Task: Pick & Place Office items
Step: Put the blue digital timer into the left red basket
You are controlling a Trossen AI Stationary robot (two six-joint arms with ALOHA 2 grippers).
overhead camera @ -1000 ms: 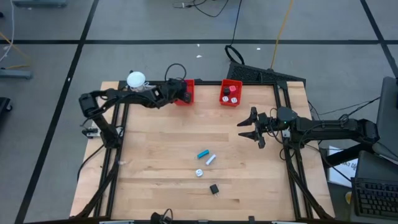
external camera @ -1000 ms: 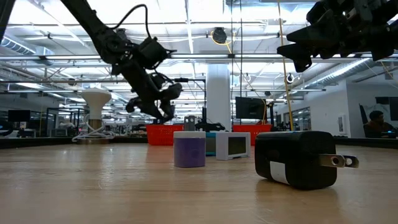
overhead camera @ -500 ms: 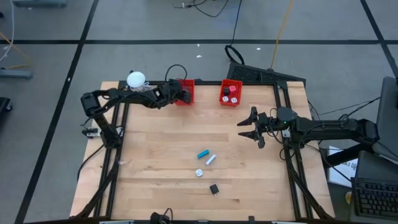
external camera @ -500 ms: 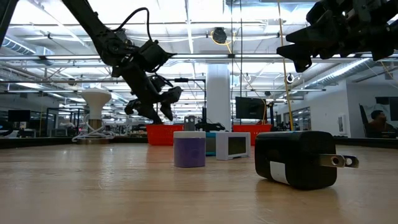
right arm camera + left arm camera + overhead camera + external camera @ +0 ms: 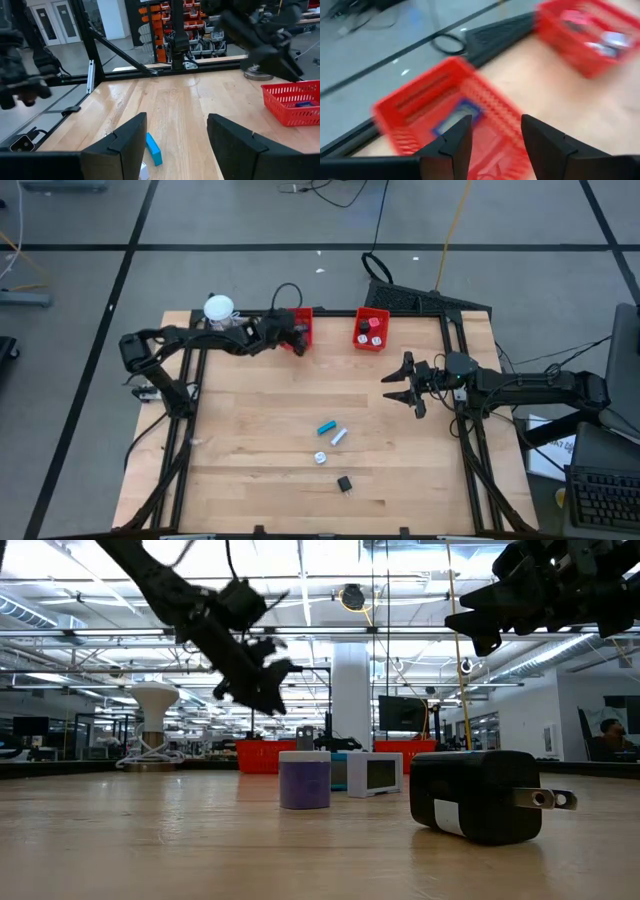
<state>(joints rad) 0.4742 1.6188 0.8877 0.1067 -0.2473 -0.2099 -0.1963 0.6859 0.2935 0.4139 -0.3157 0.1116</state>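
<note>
My left gripper (image 5: 297, 339) hangs open over the left red bin (image 5: 301, 320) at the table's far edge, with nothing between its fingers (image 5: 495, 125). A flat dark piece with a blue rim (image 5: 461, 113) lies on that bin's floor. On the table's middle lie a cyan piece (image 5: 326, 426), a pale blue piece (image 5: 339, 436), a white round piece (image 5: 320, 458) and a black cube (image 5: 344, 483). My right gripper (image 5: 393, 387) waits open above the table's right part, clear of them all.
A second red bin (image 5: 372, 329) holding small pieces stands right of the first. A white ball on a metal stand (image 5: 219, 309) sits at the far left corner. Black frame rails (image 5: 455, 350) run along the table's sides. Bare wood lies around the loose pieces.
My left gripper has opened over the left red bin, then risen a little and rolled about its own axis. My right arm has kept still.
</note>
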